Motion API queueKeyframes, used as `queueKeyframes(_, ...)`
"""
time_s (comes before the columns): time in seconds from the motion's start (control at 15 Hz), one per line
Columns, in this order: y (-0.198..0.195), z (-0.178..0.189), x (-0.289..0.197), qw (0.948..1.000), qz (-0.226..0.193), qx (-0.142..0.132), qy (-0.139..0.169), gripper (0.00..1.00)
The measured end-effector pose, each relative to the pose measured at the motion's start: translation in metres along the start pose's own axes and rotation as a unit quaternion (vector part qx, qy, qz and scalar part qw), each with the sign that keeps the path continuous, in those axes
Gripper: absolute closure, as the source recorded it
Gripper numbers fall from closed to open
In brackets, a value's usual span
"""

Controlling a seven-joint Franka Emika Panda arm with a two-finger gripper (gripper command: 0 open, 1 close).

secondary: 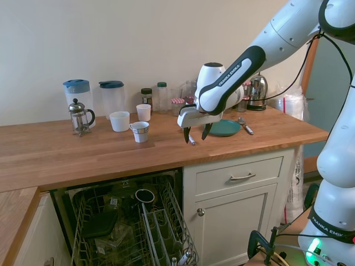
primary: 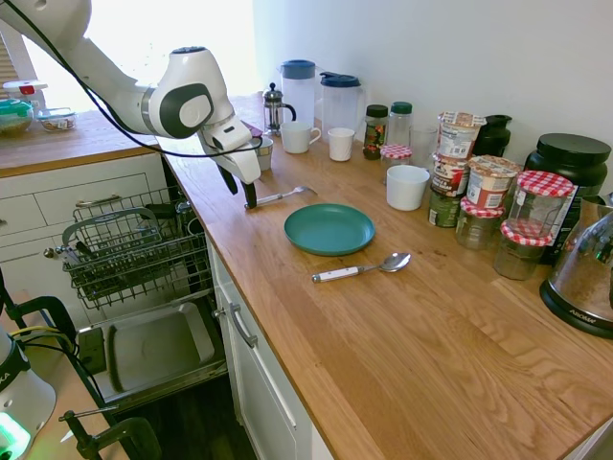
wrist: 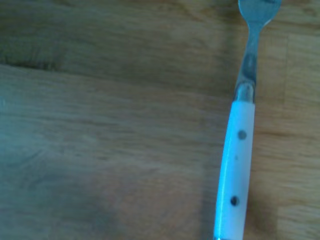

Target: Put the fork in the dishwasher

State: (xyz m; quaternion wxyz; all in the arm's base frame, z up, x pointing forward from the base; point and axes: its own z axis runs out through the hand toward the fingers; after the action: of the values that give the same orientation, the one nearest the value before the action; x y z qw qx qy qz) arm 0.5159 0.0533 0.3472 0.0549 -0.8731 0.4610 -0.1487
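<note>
The fork (primary: 285, 195) lies flat on the wooden counter (primary: 383, 335), just beside the teal plate (primary: 329, 229). Close up, its handle looks white with two rivets. The gripper (primary: 241, 192) hangs over the handle end, fingers spread apart and holding nothing. Below the counter edge, the dishwasher (primary: 134, 254) stands open, its wire rack pulled out. A white-handled spoon (primary: 361, 268) rests on the plate's other side.
</note>
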Motion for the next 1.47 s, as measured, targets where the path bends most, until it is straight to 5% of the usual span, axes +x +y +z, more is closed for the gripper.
queueKeyframes(0.47, -0.01, 0.017, 0.0, 0.9994, 0.022, -0.008, 0.026, 0.0)
queueKeyframes(0.53, -0.01, 0.018, 0.0, 0.9994, 0.023, -0.009, 0.026, 1.0)
queueKeyframes(1.47, -0.023, 0.031, 0.012, 0.9987, 0.037, -0.01, 0.033, 1.0)
